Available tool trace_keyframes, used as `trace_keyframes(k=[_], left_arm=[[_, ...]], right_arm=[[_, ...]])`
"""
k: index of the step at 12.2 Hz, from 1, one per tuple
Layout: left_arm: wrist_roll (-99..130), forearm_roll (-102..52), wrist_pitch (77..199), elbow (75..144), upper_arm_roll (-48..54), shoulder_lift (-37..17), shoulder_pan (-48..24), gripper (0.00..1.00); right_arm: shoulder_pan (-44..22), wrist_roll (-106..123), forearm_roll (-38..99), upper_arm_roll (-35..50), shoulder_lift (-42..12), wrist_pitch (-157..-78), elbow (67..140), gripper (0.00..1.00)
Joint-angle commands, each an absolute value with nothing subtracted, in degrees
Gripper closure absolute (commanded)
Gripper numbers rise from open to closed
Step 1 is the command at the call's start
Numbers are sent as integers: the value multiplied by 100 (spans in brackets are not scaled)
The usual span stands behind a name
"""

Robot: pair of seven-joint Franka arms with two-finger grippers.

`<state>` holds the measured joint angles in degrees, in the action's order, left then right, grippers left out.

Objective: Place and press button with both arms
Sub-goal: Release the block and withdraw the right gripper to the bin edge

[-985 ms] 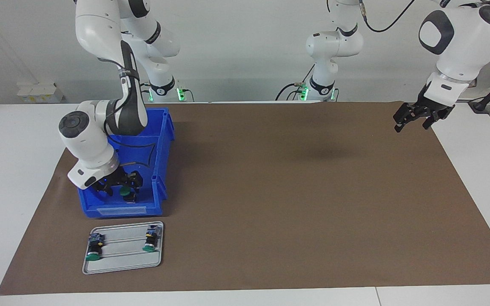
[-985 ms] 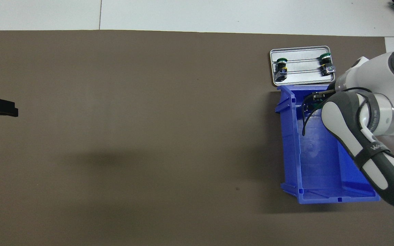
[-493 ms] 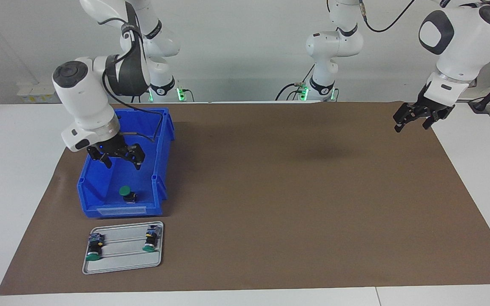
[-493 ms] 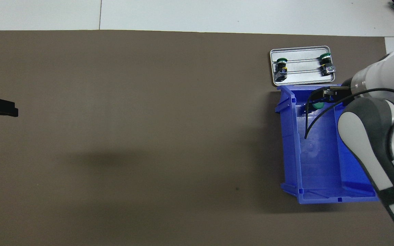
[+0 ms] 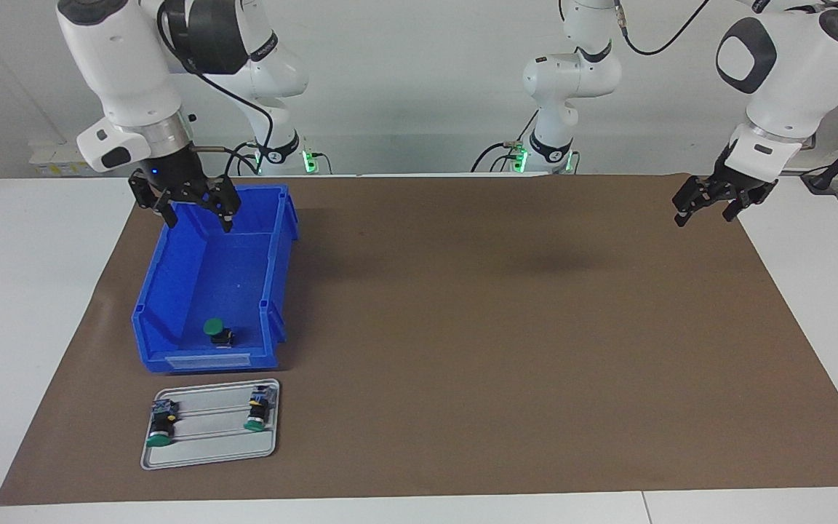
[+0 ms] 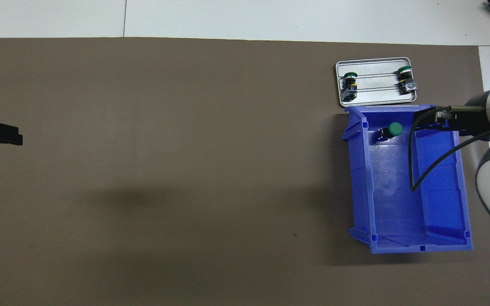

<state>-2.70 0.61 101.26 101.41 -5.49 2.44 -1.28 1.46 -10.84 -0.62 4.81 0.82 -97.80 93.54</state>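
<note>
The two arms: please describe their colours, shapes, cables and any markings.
Both arms are glossy white with rounded links, dark grey joint caps and silver wrist rings. Each carries a black two-finger end effector: the right end effector with a loose black cable, the left end effector without one. No markings are legible.

The blue bin's (image 5: 273, 269) tall walls fence in the button (image 5: 217, 332) — only from above is it reachable. Just beside it sits the tray (image 5: 208, 451); the brown mat (image 5: 521, 349) lies bare elsewhere.
</note>
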Motion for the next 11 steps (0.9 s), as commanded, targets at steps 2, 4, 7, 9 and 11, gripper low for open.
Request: trace_keyframes(k=[2,4,7,9,11], left_arm=[[-220,149,10107,10292,-519,404,-105,0],[-220,141,10107,10292,-519,404,-105,0],[-220,149,10107,10292,-519,404,-105,0],[-220,149,10107,10292,-519,404,-105,0],[-220,149,10107,10292,-519,404,-105,0]], right_arm=[[202,-1160,141,527,-184,-8976,8395,1],[185,-1143,106,536,-106,-8807,8603,1],[246,-1064,97,536,-35,-8824,8692,0],[255,-1020,97,519,-26,-8815,8684,0],[351,-1020,140,545,-44,-8815,8675,0]])
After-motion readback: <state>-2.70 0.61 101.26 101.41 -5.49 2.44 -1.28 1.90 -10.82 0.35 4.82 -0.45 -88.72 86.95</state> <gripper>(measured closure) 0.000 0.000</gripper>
